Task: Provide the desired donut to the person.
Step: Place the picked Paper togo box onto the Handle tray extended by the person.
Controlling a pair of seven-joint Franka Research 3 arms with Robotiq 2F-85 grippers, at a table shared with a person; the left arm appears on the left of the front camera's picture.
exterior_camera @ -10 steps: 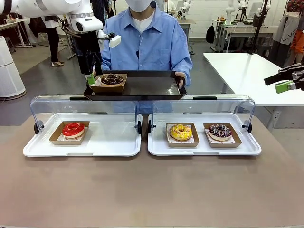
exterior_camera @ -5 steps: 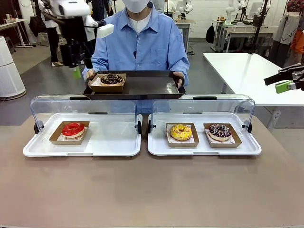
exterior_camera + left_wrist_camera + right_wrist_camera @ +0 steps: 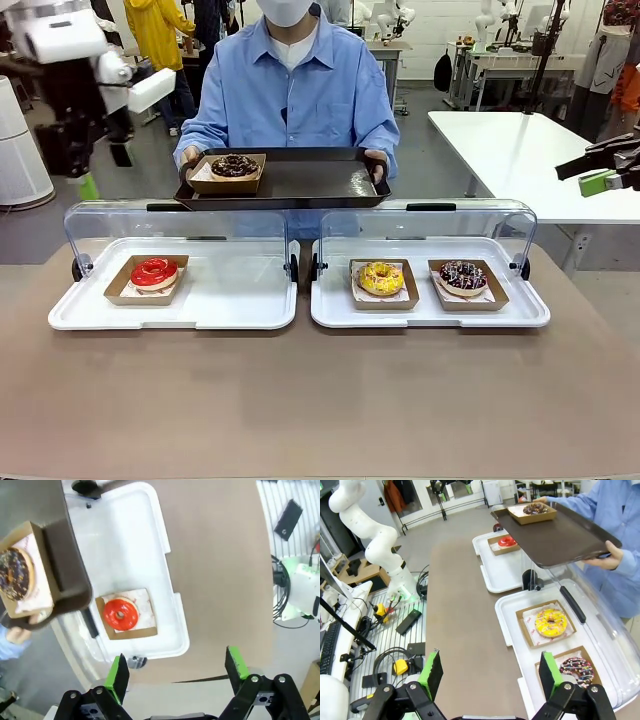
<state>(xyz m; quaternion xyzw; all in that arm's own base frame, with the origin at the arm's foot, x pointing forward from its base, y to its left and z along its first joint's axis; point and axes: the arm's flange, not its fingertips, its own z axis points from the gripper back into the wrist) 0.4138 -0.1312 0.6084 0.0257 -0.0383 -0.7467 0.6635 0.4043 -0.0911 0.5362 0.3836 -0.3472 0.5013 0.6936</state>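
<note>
Resting in its cardboard boat on the dark tray (image 3: 300,185) that the person (image 3: 300,90) holds in both hands, the chocolate donut (image 3: 236,165) looks delivered, so I judge the task all but finished. What remains, as far as can be told, is for the arms to get clear and for the person to take the tray away.

The left gripper (image 3: 86,185) hangs with its jaws wide and nothing between them. The chocolate donut sits off to its right at about the same height, well apart from it. The red donut (image 3: 120,614) lies below this gripper, in the white serving tray (image 3: 250,305) under a raised clear lid (image 3: 180,215).

The right gripper (image 3: 490,657) is also spread wide and empty, off at the table's right side. The yellow donut (image 3: 550,621) and the sprinkled donut (image 3: 576,669) lie ahead of it in the second white tray (image 3: 507,615), untouched.

The table (image 3: 320,400) is a plain brown matte top. Beyond it is a workshop with a grey floor, a white side table (image 3: 510,150), and someone in a yellow jacket (image 3: 160,30) farther back.
</note>
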